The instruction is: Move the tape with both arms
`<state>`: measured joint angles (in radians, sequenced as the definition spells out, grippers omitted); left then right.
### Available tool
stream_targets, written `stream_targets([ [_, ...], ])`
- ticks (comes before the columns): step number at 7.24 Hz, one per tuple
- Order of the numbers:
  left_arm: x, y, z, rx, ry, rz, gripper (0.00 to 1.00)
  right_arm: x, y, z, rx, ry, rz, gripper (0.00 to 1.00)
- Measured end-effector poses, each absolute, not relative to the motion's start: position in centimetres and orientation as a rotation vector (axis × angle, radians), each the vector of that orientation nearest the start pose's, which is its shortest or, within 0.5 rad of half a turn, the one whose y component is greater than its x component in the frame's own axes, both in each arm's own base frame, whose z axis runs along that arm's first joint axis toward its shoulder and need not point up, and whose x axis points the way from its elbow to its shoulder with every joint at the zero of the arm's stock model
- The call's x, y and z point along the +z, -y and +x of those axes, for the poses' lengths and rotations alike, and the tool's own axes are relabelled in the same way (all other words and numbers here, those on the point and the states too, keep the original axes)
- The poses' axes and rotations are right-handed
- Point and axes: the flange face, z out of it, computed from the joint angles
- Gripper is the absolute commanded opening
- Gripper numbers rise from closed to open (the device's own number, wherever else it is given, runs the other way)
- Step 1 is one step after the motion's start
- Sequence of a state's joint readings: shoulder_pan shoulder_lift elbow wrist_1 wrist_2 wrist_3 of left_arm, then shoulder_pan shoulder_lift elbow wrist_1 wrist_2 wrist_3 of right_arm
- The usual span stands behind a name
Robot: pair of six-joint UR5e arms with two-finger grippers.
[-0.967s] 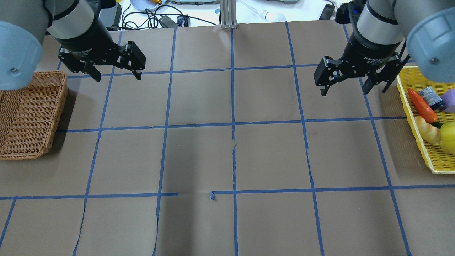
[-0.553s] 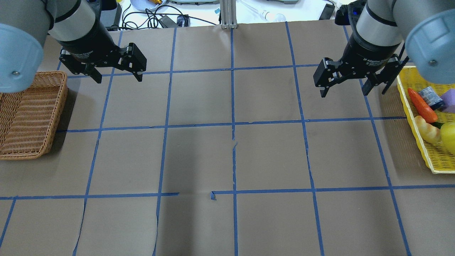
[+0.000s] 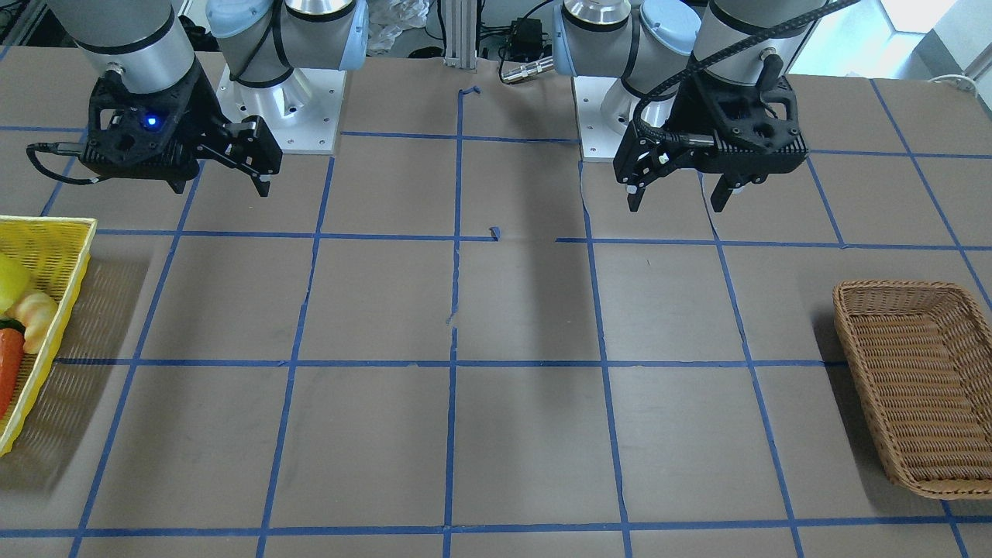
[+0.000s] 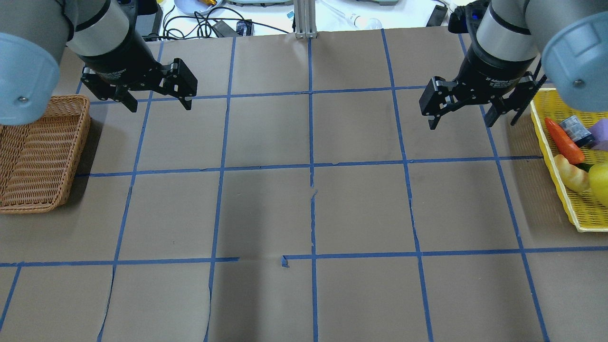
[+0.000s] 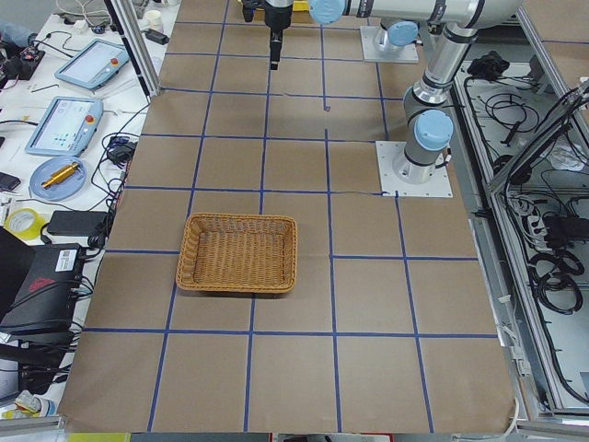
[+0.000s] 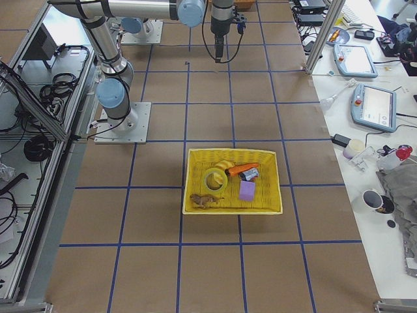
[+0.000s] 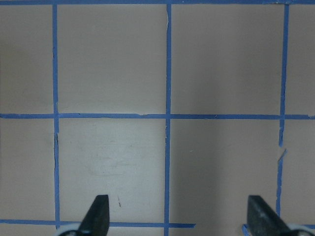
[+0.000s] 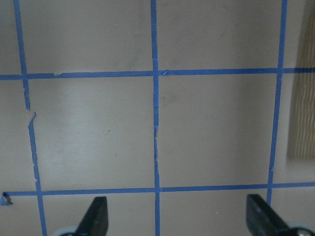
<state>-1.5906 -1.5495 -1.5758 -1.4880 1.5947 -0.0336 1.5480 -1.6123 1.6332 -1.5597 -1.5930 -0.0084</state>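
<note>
The tape (image 6: 214, 178), a yellow ring with a pale core, lies in the yellow basket (image 6: 231, 152) in the exterior right view, beside a carrot and a purple block. In the overhead view only a yellow edge of it (image 4: 600, 183) shows at the frame's right border. My right gripper (image 4: 460, 123) hovers open and empty over the table just left of that basket (image 4: 553, 161). It also shows in the front-facing view (image 3: 221, 187). My left gripper (image 4: 159, 103) hovers open and empty at the far left, next to the wicker basket (image 4: 42, 156). Both wrist views show only bare paper between the fingertips (image 7: 101, 204) (image 8: 98, 205).
The yellow basket also holds a carrot (image 4: 564, 140), a small can (image 4: 575, 129), a purple block (image 4: 601, 135) and a bread-like item (image 4: 572, 173). The wicker basket (image 3: 914, 387) holds nothing. Brown paper with blue tape grid lines covers the table. Cables and devices lie beyond the far edge.
My left gripper has shifted slightly to the right. My right gripper has barely moved. Both stay open.
</note>
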Motion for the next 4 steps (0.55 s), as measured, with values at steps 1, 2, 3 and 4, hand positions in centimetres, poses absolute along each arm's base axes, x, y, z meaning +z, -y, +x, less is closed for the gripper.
stream_targets([
  [1,50.49,48.92,-14.06,-0.157,-3.116,-0.023,1.00,47.52,47.38,11.99,0.055,-3.168,0.025,1.00],
  [2,50.51,48.92,-14.06,-0.157,-3.116,-0.023,1.00,47.37,47.37,11.94,0.059,-3.173,0.027,1.00],
  [3,50.53,48.93,-14.06,-0.158,-3.116,-0.023,1.00,47.31,47.39,11.91,0.061,-3.175,0.027,1.00],
  [4,50.50,48.96,-14.07,-0.157,-3.116,-0.023,1.00,47.25,47.48,11.74,0.066,-3.174,0.028,1.00],
])
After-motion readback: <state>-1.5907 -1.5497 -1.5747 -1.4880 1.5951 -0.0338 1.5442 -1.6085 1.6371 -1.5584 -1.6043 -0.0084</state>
